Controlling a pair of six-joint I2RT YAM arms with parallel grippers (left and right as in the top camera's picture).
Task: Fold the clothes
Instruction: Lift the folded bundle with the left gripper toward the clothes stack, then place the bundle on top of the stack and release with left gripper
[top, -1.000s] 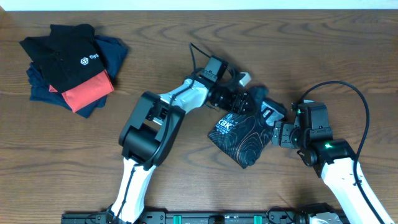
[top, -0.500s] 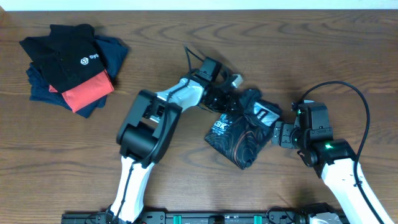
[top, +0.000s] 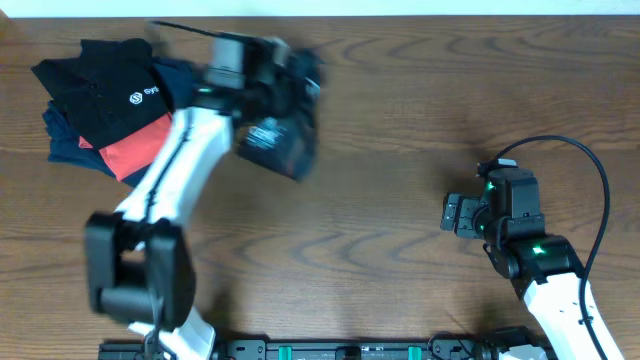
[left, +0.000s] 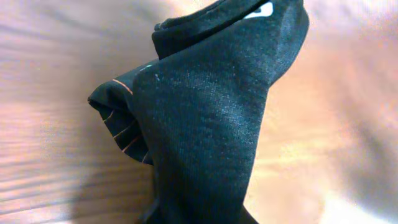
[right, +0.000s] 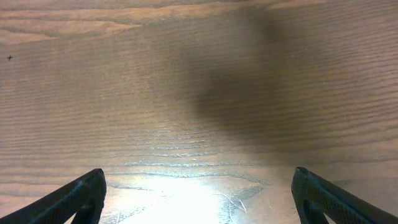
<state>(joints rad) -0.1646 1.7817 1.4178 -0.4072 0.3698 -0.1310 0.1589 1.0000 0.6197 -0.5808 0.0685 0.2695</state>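
The clothes, a folded black jersey (top: 282, 145) with white lettering and copper lines, hang blurred in the air at the upper left of the table. My left gripper (top: 287, 85) is shut on the bundle's top. In the left wrist view the black fabric (left: 211, 124) fills the middle and hides my fingers. At the right side of the table my right gripper (top: 455, 214) stands open above bare wood. Nothing lies between its two dark fingertips (right: 84, 196) in the right wrist view, where the right gripper (right: 199, 199) faces only the tabletop.
A pile of other garments (top: 110, 100) lies at the far left: a plain black top with a white logo over navy and coral-red pieces. The carried jersey hangs just to its right. The right arm's black cable (top: 590, 170) loops over the table.
My left gripper closed on the jersey and swung it from the table's middle up and left, beside the pile. The right gripper stayed open, shifting slightly.
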